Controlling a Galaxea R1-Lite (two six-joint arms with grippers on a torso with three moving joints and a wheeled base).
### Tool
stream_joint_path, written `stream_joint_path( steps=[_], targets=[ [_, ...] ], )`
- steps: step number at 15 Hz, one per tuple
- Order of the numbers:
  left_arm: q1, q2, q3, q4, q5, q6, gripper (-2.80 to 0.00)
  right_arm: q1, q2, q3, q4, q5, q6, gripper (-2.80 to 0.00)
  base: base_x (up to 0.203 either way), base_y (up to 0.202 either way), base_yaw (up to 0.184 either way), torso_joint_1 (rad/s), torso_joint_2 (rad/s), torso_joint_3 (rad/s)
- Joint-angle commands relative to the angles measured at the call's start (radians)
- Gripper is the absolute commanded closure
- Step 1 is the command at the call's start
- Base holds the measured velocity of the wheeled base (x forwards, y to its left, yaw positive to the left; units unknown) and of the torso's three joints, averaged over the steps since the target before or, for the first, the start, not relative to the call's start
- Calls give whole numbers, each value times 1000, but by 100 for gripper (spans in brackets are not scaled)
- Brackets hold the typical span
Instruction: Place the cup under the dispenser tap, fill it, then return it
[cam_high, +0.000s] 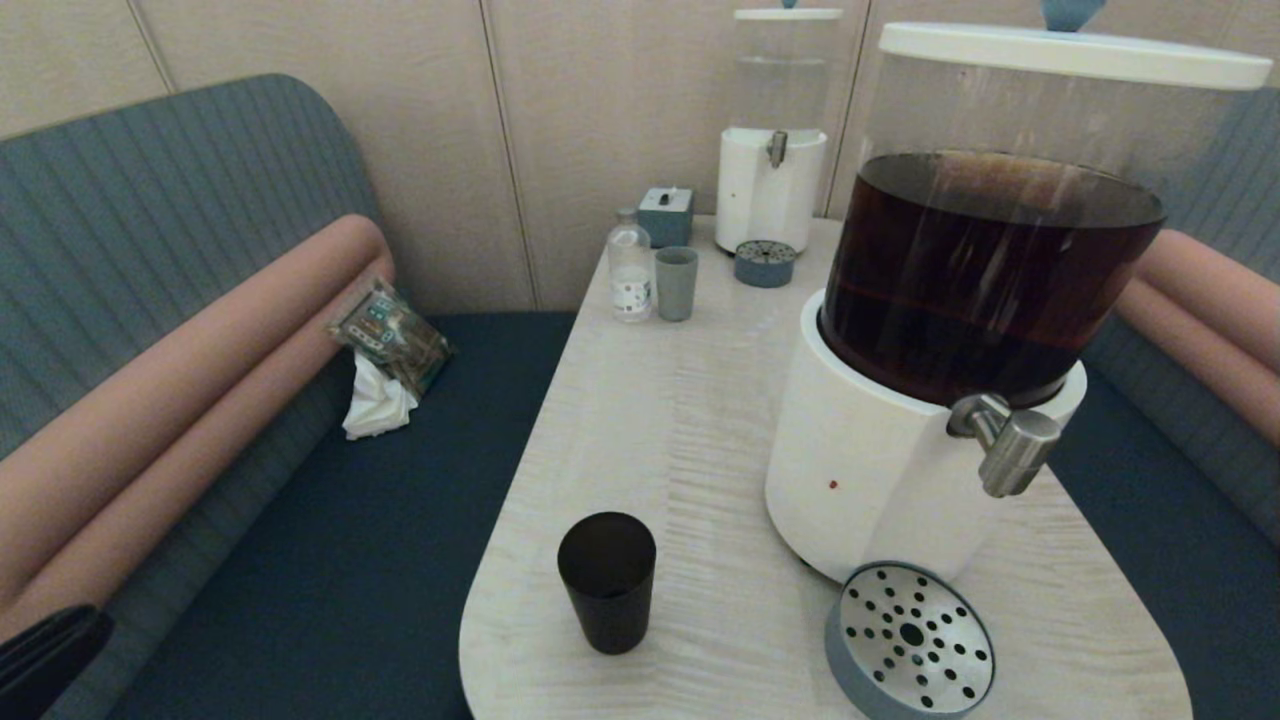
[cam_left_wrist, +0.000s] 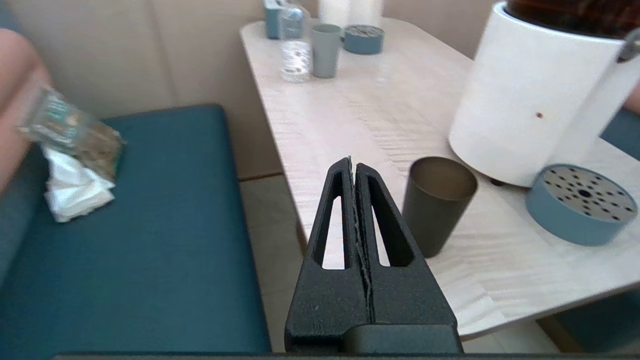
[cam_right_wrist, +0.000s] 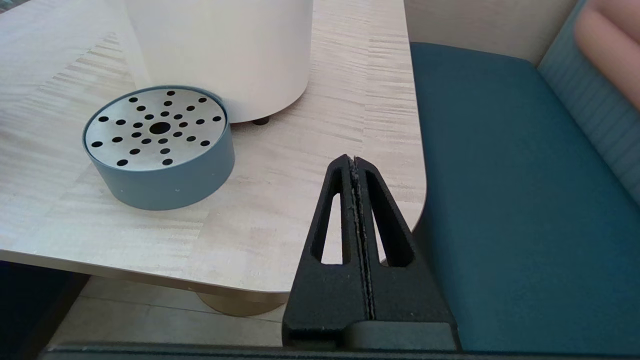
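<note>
The black cup (cam_high: 607, 580) stands upright and empty near the table's front left edge; the left wrist view shows the cup (cam_left_wrist: 437, 202) too. The brushed-steel dispenser tap (cam_high: 1010, 442) juts from the big white-based dispenser (cam_high: 880, 470) holding dark brown liquid. Below the tap sits a round blue drip tray (cam_high: 908, 642) with a perforated steel top. My left gripper (cam_left_wrist: 354, 162) is shut and empty, off the table's left edge, short of the cup. My right gripper (cam_right_wrist: 354, 160) is shut and empty, short of the table's front right corner.
At the table's far end stand a smaller dispenser (cam_high: 772, 150) with clear liquid, its drip tray (cam_high: 765, 263), a grey-blue cup (cam_high: 676, 283), a clear bottle (cam_high: 630, 265) and a small box (cam_high: 666, 215). Benches flank the table; a packet and tissue (cam_high: 385, 360) lie on the left bench.
</note>
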Motion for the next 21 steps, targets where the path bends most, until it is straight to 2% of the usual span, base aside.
stream_joint_path(
  steps=[1,3,6,7,11,15,17,18,19,21],
  targets=[
    [1,74,5,-14,-34,0,0,0,1,9,0,0,-1,0,0,0,0,0,0,0],
    [1,164,32,-90,-93,4,0,0,1,9,0,0,-1,0,0,0,0,0,0,0],
    [4,355,94,-328,-168,7,0,0,1,9,0,0,-1,0,0,0,0,0,0,0],
    [5,425,113,-402,-183,9,-280,0,1,9,0,0,-1,0,0,0,0,0,0,0],
    [4,655,165,-611,-246,28,-280,0,1,9,0,0,-1,0,0,0,0,0,0,0],
    [4,894,246,-914,-436,39,-280,0,1,9,0,0,-1,0,0,0,0,0,0,0],
    [4,984,253,-967,-476,96,-280,0,1,9,0,0,-1,0,0,0,0,0,0,0],
    [4,1032,254,-986,-482,160,-280,0,1,9,0,0,-1,0,0,0,0,0,0,0],
    [5,1064,255,-995,-482,251,-280,0,1,9,0,0,-1,0,0,0,0,0,0,0],
    [4,1083,255,-991,-483,283,-280,0,1,9,0,0,-1,0,0,0,0,0,0,0]
  ],
)
